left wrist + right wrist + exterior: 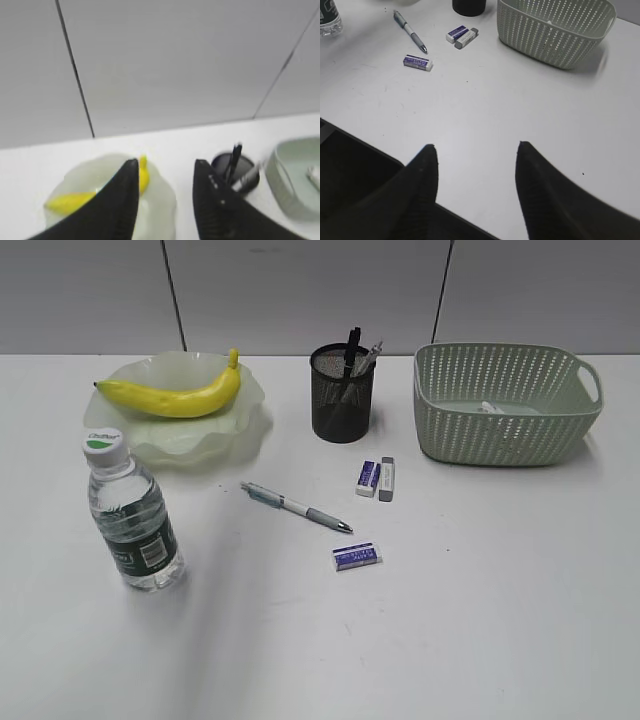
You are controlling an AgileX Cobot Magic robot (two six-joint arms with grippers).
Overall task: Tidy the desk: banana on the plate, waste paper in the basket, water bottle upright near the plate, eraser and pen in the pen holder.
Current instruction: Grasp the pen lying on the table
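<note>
Now the banana (pixel 175 396) lies on the plate (pixel 245 435), the water bottle (pixel 130 515) stands upright near it, and paper sits in the basket (pixel 505 405). Left on the white bench (pixel 480 590) are a pen (pixel 296 506) and three erasers (pixel 357 556): light, stiff, small. I would pinch the slippery pen mid-barrel. Both my jaws hang apart, empty.

Your right gripper (pixel 477 150): jaws apart, empty, above bare white tabletop (pixel 520 115) near its front edge. Basket (pixel 555 30) upper right. Pen (pixel 410 31) upper left; one eraser (pixel 417 62) just below its tip; two erasers (pixel 462 36) side by side toward basket. Bottle base (pixel 329 20) at left corner.
</note>
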